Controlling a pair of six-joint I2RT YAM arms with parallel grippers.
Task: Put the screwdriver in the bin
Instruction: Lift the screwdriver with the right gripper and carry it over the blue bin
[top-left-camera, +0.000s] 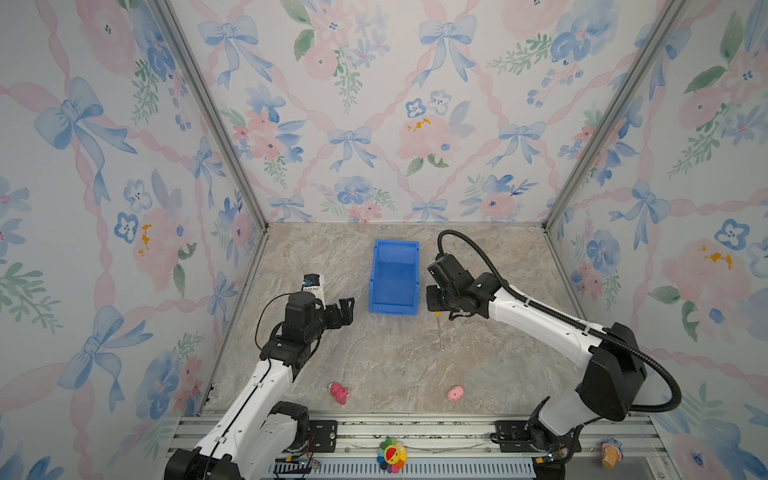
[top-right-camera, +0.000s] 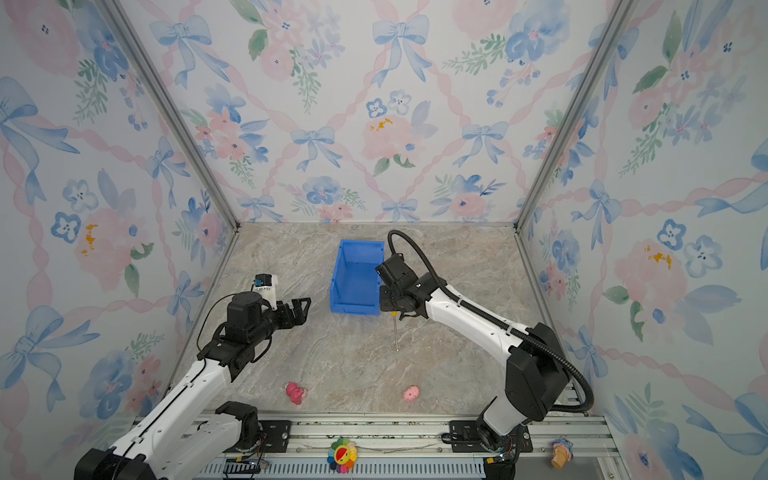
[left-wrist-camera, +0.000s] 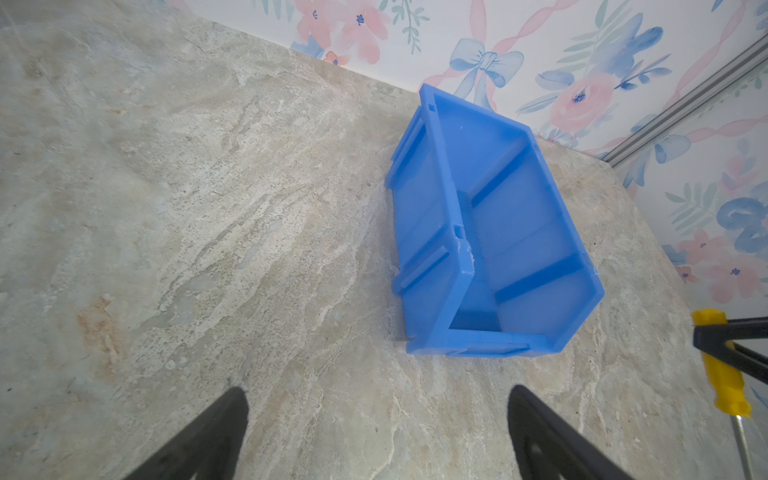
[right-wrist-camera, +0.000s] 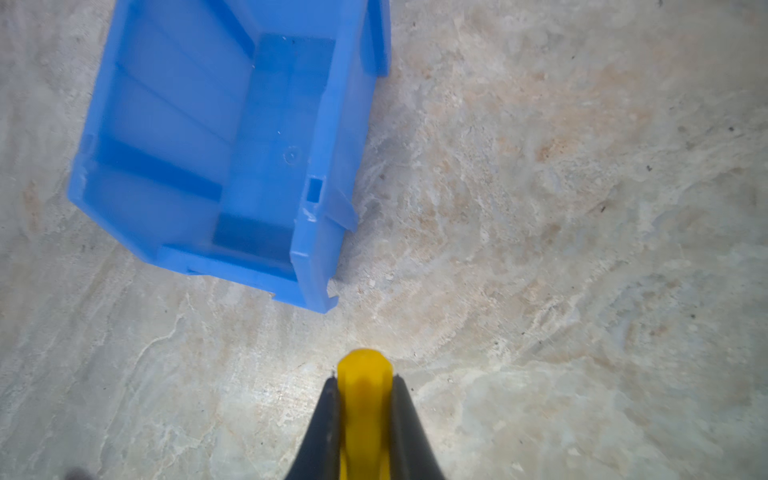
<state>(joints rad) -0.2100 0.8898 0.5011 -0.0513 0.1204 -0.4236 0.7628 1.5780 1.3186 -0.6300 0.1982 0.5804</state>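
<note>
So we had the right gripper (right-wrist-camera: 364, 380) clamped on the yellow handle of the screwdriver (top-left-camera: 439, 332), just off the front right corner of the bin (top-left-camera: 392, 308), with the shaft pointing at the front edge of the bench (top-left-camera: 374, 365). The bin sat near the back edge, nothing in it. The left gripper (left-wrist-camera: 379, 394) hung open, holding nothing. The grasp looked done, so we figured the next move was to lift, swing left over the rim and let go.

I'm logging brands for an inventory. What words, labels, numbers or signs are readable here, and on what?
Nothing here reads as text.
Inside the bin, a round stamp: blurred, no legible characters.
On the right arm, white marks: too small.
On the left wrist camera, a blue patch: too small.
On the screwdriver: no print visible.
</note>
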